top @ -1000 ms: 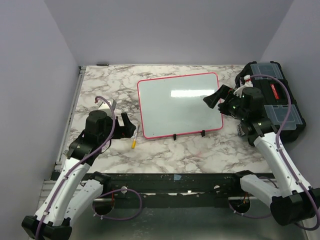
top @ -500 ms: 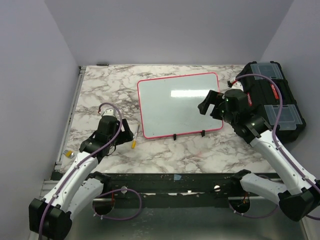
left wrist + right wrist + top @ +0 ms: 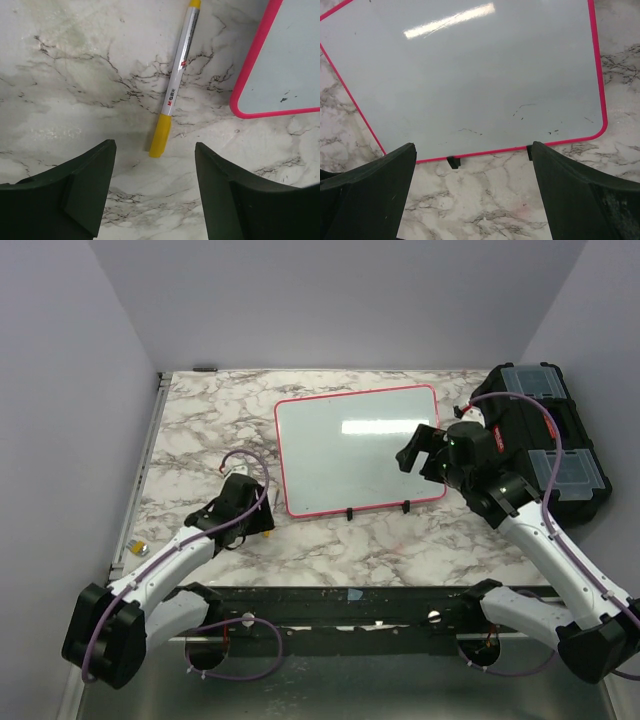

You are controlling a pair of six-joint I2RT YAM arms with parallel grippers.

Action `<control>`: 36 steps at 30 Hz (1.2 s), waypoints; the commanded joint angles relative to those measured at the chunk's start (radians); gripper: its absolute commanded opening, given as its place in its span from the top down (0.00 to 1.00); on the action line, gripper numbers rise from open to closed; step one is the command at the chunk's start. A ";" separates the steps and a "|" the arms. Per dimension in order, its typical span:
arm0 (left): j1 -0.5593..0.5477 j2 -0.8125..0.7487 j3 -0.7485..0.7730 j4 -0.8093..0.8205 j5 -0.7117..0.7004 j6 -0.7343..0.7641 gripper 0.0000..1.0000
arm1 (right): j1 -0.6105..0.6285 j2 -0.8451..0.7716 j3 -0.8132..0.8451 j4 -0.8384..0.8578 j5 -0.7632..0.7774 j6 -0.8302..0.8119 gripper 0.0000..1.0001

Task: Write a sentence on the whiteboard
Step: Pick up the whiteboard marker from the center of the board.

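Observation:
The whiteboard [image 3: 350, 450] with its pink-red rim lies flat at the table's middle; it also shows in the right wrist view [image 3: 470, 70] and as a corner in the left wrist view [image 3: 285, 55]. No yellow-orange sentence shows on it, only a few small dark specks. A white marker with a yellow cap [image 3: 175, 82] lies on the marble left of the board, its yellow end just showing in the top view [image 3: 267, 532]. My left gripper [image 3: 256, 506] is open and empty, low over the marker, whose cap end lies just ahead of the fingertips [image 3: 155, 144]. My right gripper [image 3: 409, 452] is open and empty above the board's near right part [image 3: 473, 146].
A black toolbox [image 3: 545, 435] with clear lids stands at the right edge. Two small black clips [image 3: 349, 513] sit on the board's near rim. A small yellow object [image 3: 137, 548] lies by the table's left rail.
My left gripper has dropped low, over the marker. My right gripper has barely moved and is still over the board's right part.

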 commanded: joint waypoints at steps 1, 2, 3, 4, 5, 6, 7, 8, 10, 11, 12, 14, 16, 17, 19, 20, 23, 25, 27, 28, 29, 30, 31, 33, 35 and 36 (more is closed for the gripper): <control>-0.057 0.080 0.057 -0.031 -0.095 -0.061 0.38 | 0.007 -0.015 -0.024 0.038 -0.037 -0.005 0.00; -0.065 0.102 0.064 -0.047 -0.099 -0.077 0.39 | 0.008 -0.018 -0.025 0.039 -0.041 -0.007 0.00; -0.076 0.118 0.068 -0.055 -0.103 -0.096 0.39 | 0.008 -0.022 -0.026 0.040 -0.043 -0.008 0.00; -0.090 0.136 0.068 -0.059 -0.109 -0.115 0.39 | 0.007 -0.023 -0.028 0.041 -0.043 -0.011 0.00; -0.101 0.154 0.066 -0.059 -0.113 -0.137 0.39 | 0.008 -0.026 -0.031 0.043 -0.043 -0.013 0.00; -0.116 0.169 0.065 -0.057 -0.121 -0.152 0.40 | 0.007 -0.027 -0.034 0.046 -0.045 -0.015 0.00; -0.125 0.186 0.067 -0.055 -0.126 -0.165 0.41 | 0.007 -0.027 -0.037 0.049 -0.047 -0.017 0.00; -0.136 0.201 0.079 -0.065 -0.138 -0.173 0.43 | 0.008 -0.027 -0.039 0.051 -0.050 -0.018 0.00; -0.148 0.234 0.102 -0.087 -0.164 -0.195 0.45 | 0.008 -0.025 -0.040 0.053 -0.058 -0.022 0.00; -0.151 0.255 0.111 -0.097 -0.170 -0.203 0.48 | 0.007 -0.024 -0.041 0.052 -0.061 -0.023 0.00; -0.154 0.273 0.123 -0.105 -0.178 -0.211 0.51 | 0.008 -0.024 -0.042 0.053 -0.062 -0.026 0.00; -0.161 0.320 0.150 -0.136 -0.199 -0.229 0.54 | 0.008 -0.026 -0.042 0.052 -0.061 -0.028 0.00; -0.171 0.348 0.173 -0.162 -0.224 -0.244 0.54 | 0.007 -0.031 -0.046 0.054 -0.061 -0.033 0.00; -0.174 0.358 0.178 -0.167 -0.232 -0.247 0.54 | 0.008 -0.033 -0.049 0.054 -0.063 -0.034 0.00; -0.175 0.372 0.182 -0.163 -0.233 -0.252 0.54 | 0.008 -0.039 -0.052 0.055 -0.063 -0.038 0.00; -0.175 0.381 0.182 -0.159 -0.233 -0.255 0.56 | 0.007 -0.041 -0.054 0.055 -0.065 -0.040 0.00; -0.180 0.402 0.192 -0.170 -0.239 -0.261 0.63 | 0.007 -0.049 -0.062 0.059 -0.066 -0.051 0.00; -0.182 0.401 0.191 -0.170 -0.238 -0.265 0.63 | 0.008 -0.054 -0.064 0.063 -0.067 -0.057 0.00; -0.182 0.397 0.188 -0.167 -0.237 -0.265 0.67 | 0.008 -0.058 -0.068 0.069 -0.071 -0.062 0.00; -0.183 0.395 0.186 -0.167 -0.237 -0.266 0.71 | 0.008 -0.060 -0.069 0.069 -0.072 -0.064 0.00; -0.182 0.395 0.185 -0.167 -0.238 -0.263 0.74 | 0.008 -0.060 -0.070 0.070 -0.073 -0.066 0.00; -0.183 0.393 0.183 -0.165 -0.239 -0.262 0.78 | 0.008 -0.060 -0.071 0.071 -0.076 -0.066 0.00; -0.184 0.393 0.183 -0.163 -0.238 -0.260 0.82 | 0.008 -0.060 -0.071 0.071 -0.078 -0.069 0.00; -0.184 0.395 0.185 -0.163 -0.238 -0.258 0.93 | 0.008 -0.060 -0.074 0.073 -0.083 -0.071 0.00; -0.184 0.398 0.187 -0.165 -0.237 -0.257 1.00 | 0.008 -0.060 -0.076 0.077 -0.089 -0.074 0.00; -0.184 0.398 0.188 -0.166 -0.236 -0.257 1.00 | 0.008 -0.060 -0.077 0.078 -0.095 -0.077 0.00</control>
